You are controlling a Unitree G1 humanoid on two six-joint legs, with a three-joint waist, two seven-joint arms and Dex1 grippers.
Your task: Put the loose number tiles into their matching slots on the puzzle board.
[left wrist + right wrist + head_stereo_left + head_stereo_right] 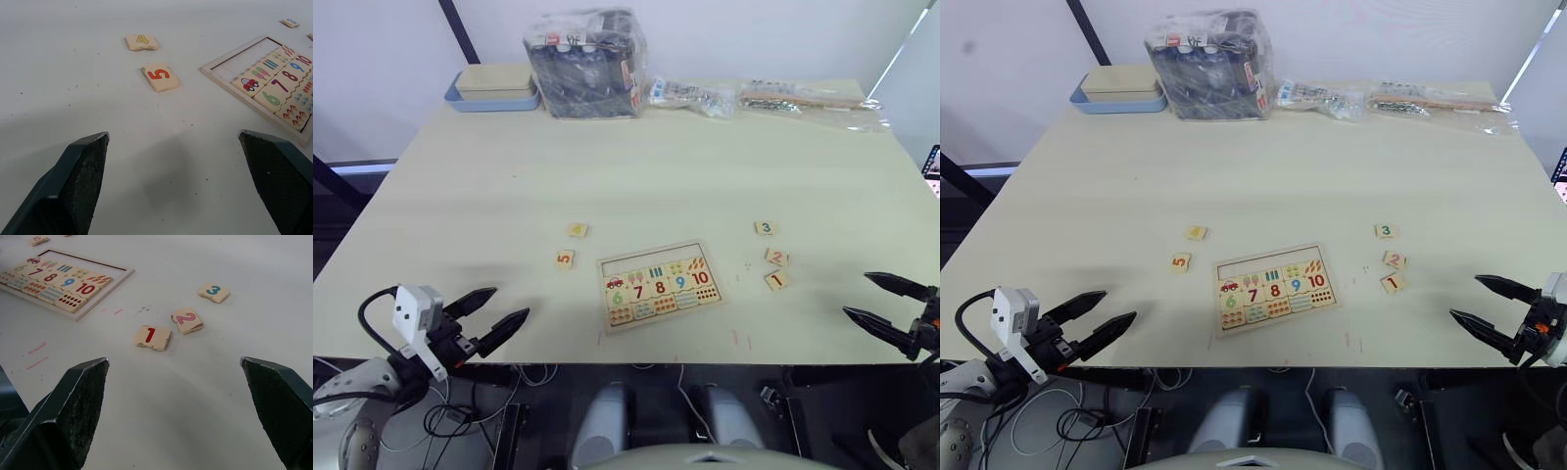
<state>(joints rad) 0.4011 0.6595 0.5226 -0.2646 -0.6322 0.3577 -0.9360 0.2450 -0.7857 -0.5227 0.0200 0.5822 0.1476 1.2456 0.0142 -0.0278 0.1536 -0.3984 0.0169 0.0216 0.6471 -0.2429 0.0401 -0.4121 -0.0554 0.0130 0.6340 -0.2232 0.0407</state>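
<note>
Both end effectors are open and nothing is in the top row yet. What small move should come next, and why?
Probably ease the right end effector forward and down onto the 1 tile. It is open and empty, and that tile lies nearest ahead of it, clear of the 2 tile. The puzzle board has its top row of slots bare.

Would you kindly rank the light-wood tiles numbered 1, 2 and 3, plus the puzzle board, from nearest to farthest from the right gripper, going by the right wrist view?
1. The light-wood tile with a red 1, straight ahead of the open right gripper.
2. The light-wood tile with a pink 2, just beyond it.
3. The light-wood tile with a teal 3, farther on.
4. The flat light-wood puzzle board, off towards the robot's left.
</note>
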